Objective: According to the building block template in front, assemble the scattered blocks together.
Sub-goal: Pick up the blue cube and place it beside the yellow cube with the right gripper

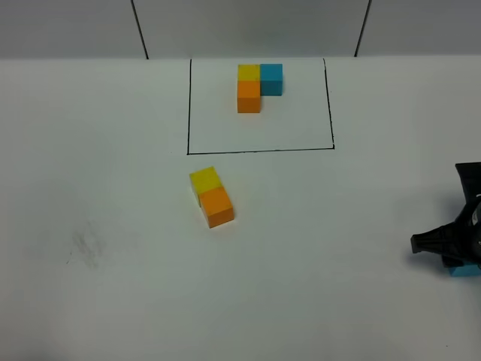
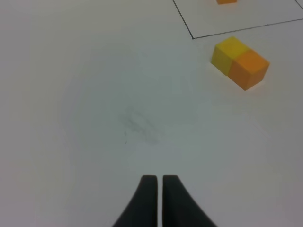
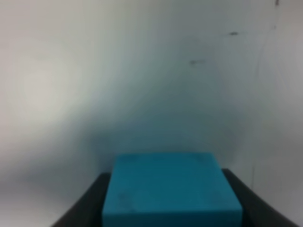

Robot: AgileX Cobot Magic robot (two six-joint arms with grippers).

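Note:
The building block template [image 1: 258, 84], a yellow, blue and orange L, lies inside the black drawn rectangle [image 1: 259, 150] at the back. Of the scattered blocks, the yellow cube [image 1: 204, 180] and the orange cube [image 1: 217, 206] sit touching each other in front of the rectangle; the left wrist view shows them too, yellow cube [image 2: 228, 53] and orange cube [image 2: 249, 68]. At the far right, the light blue cube [image 1: 466, 271] peeks out under my right gripper [image 1: 457, 252]. In the right wrist view this blue cube [image 3: 170, 187] fills the gap between both fingers. My left gripper [image 2: 156, 182] is shut on nothing, high over bare table.
A faint grey smudge [image 1: 84, 247] marks the white table [image 1: 338, 226] at the left. Two dark lines run up the back wall [image 1: 139, 26]. The right arm sits at the table's right edge.

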